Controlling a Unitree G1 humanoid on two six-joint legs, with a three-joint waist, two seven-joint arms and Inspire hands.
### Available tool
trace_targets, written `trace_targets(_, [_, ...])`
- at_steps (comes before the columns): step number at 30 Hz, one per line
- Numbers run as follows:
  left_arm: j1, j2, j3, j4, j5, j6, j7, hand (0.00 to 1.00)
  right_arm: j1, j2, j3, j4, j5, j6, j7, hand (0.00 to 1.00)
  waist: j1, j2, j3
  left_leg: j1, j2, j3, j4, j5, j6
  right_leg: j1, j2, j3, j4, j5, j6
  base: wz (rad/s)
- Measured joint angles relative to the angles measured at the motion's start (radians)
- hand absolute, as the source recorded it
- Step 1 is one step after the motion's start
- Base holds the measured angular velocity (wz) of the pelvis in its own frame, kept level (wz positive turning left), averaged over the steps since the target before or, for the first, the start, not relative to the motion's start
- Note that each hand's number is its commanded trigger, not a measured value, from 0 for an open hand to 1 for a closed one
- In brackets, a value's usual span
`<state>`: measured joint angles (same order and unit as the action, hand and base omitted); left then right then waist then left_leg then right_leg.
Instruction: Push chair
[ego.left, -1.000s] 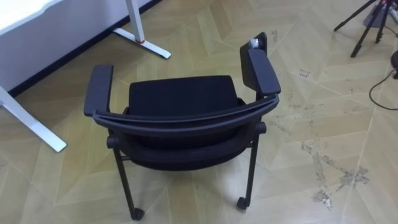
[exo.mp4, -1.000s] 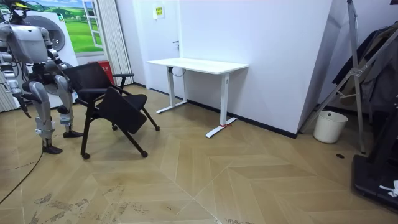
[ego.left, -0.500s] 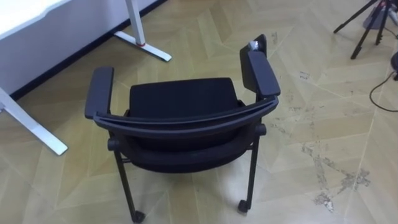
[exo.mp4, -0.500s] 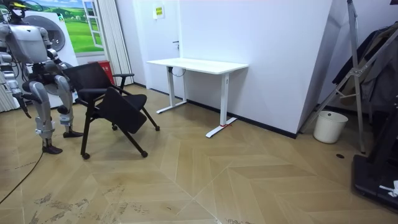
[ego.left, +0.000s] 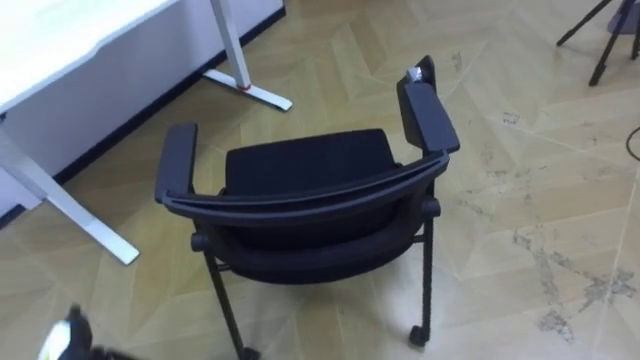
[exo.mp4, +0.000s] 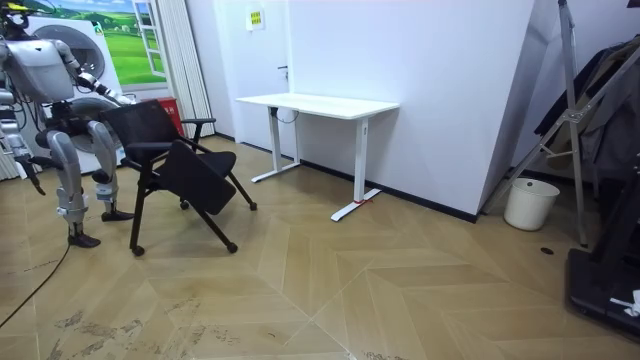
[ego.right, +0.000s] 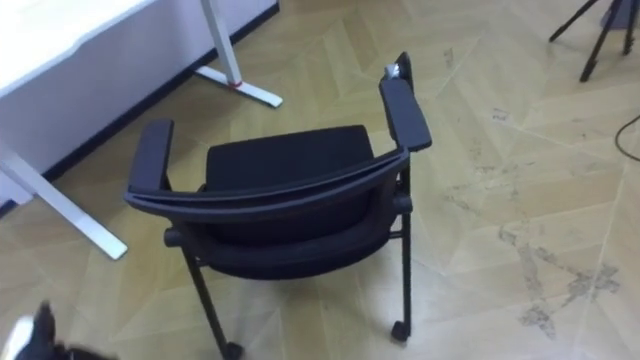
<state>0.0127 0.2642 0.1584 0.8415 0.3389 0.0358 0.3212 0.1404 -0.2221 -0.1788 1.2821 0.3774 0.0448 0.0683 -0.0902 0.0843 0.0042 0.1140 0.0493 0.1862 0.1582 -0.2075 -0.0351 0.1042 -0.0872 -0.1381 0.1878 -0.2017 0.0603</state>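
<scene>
My left hand is a pale blur at the lower left corner, cut by the edge, and I cannot tell how its fingers are set. In the room view my right hand hangs low by my side, too small to read.

The black chair stands right before me with its back toward me, the curved top rail of the backrest nearest. Its seat hides the front legs. One rear castor shows, and the other is clipped by the bottom edge. Neither hand touches the chair.

The white desk runs off the upper left, so most of its top is lost. Its near foot lies near the chair's left armrest but apart from it. Tripod legs poke in at the top right.

Scuffed parquet floor lies bare to the chair's right. In the room view, bare floor separates the chair from the desk.
</scene>
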Motion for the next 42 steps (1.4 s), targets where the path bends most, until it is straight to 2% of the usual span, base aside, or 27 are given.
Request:
trace_targets(4, [-0.005,0.002,-0.001,-0.103,0.069,0.001,0.024,0.0,-0.002,0.002,0.0,0.005,-0.011,0.0,0.0,0.0,-0.015,-0.005,-0.0014,0.0,0.0,0.002,0.005,0.0,0.0,-0.002,-0.001,0.004,-0.003,0.0,0.0,-0.01])
trace_targets(5, [-0.007,0.007,-0.004,-0.138,0.075,-0.001,0.032,0.0,-0.002,0.002,0.0,0.006,-0.012,0.0,-0.001,0.0,-0.016,-0.013,0.0033,-0.001,0.0,0.001,0.006,0.0,0.0,-0.002,0.0,0.004,-0.004,0.0,0.0,0.0])
trace_targets(6, [-0.01,0.011,-0.006,-0.144,0.08,-0.002,0.038,0.0,-0.002,0.001,0.0,0.006,-0.012,0.0,-0.001,0.0,-0.015,-0.014,0.0034,-0.001,0.0,0.001,0.006,0.0,0.0,-0.001,0.0,0.004,-0.004,0.0,0.0,0.0])
trace_targets(9, [-0.008,0.022,-0.008,-0.26,0.097,0.017,0.041,0.0,0.002,0.0,0.001,0.003,-0.01,0.002,-0.002,0.0,-0.015,-0.018,-0.0007,-0.013,0.0,0.001,0.008,0.0,0.0,-0.006,0.0,0.004,-0.005,0.0,0.0,0.0])
trace_targets(10, [-0.009,0.027,-0.012,-0.321,0.116,0.02,0.044,0.0,-0.001,0.0,0.002,0.003,-0.009,0.007,-0.001,0.0,-0.013,-0.016,-0.0013,-0.015,0.0,0.0,0.007,0.0,0.0,-0.009,0.0,0.004,-0.004,0.0,0.0,0.0])
trace_targets(14, [-0.018,0.034,-0.057,-0.416,0.206,0.03,0.046,0.0,-0.006,0.001,0.002,0.002,-0.009,0.012,0.017,0.0,-0.028,0.001,-0.0092,-0.016,0.0,-0.005,0.007,0.0,0.0,-0.007,0.0,-0.002,-0.005,0.0,0.0,0.03])
trace_targets(17, [-0.018,0.034,-0.087,-0.49,0.249,0.028,0.041,0.0,-0.007,0.0,0.002,0.001,-0.002,0.011,0.018,0.0,-0.028,0.003,-0.0066,-0.014,0.0,-0.006,0.008,0.0,0.0,-0.008,0.0,-0.002,-0.005,0.0,0.0,0.0])
trace_targets(24, [-0.015,0.037,-0.134,-0.56,0.387,0.028,0.036,0.0,-0.025,0.0,0.008,0.038,0.011,0.008,0.03,0.0,-0.048,-0.006,0.0006,-0.016,0.0,-0.007,0.008,0.0,0.0,-0.007,-0.001,-0.003,-0.006,0.0,0.0,0.0])
trace_targets(28, [-0.014,0.038,-0.172,-0.594,0.441,0.028,-0.009,0.0,-0.022,0.001,0.009,0.041,0.014,0.008,0.044,0.0,-0.048,-0.014,0.0063,-0.017,0.0,-0.005,0.007,0.0,0.0,-0.007,-0.001,0.0,-0.007,0.0,0.0,0.0])
trace_targets(33, [-0.015,0.041,-0.189,-0.608,0.463,0.029,-0.047,0.0,-0.027,0.0,0.013,0.046,0.015,-0.003,0.045,0.0,-0.049,-0.015,0.0063,-0.018,0.0,-0.005,0.008,0.0,0.0,-0.011,-0.001,0.0,-0.007,0.0,0.0,0.0])
trace_targets(36, [-0.015,0.085,-0.264,-0.617,0.464,0.03,-0.071,0.0,-0.043,-0.006,0.025,0.059,0.012,-0.007,0.044,0.0,-0.059,-0.006,0.0005,-0.024,0.0,-0.008,0.008,0.0,0.0,-0.017,-0.001,-0.004,-0.005,0.0,0.0,0.02])
trace_targets(38, [-0.014,0.145,-0.335,-0.674,0.464,0.031,-0.111,0.0,-0.07,-0.019,0.044,0.078,0.01,-0.01,0.042,0.0,-0.069,0.001,0.001,-0.027,-0.001,-0.009,0.008,0.0,0.0,-0.018,-0.001,-0.004,-0.006,0.0,0.0,0.0])
trace_targets(41, [-0.014,0.191,-0.397,-0.714,0.498,0.03,-0.146,0.0,-0.081,-0.029,0.045,0.083,0.01,-0.011,0.039,0.0,-0.078,0.008,-0.0014,-0.03,-0.001,-0.014,0.009,0.0,0.0,-0.018,-0.001,-0.009,-0.006,0.001,0.0,0.03])
trace_targets(42, [-0.014,0.195,-0.401,-0.718,0.501,0.03,-0.154,0.0,-0.082,-0.03,0.045,0.083,0.01,-0.011,0.04,0.0,-0.082,0.009,-0.0016,-0.031,-0.001,-0.017,0.009,0.0,0.0,-0.017,-0.001,-0.011,-0.006,0.001,0.0,0.07])
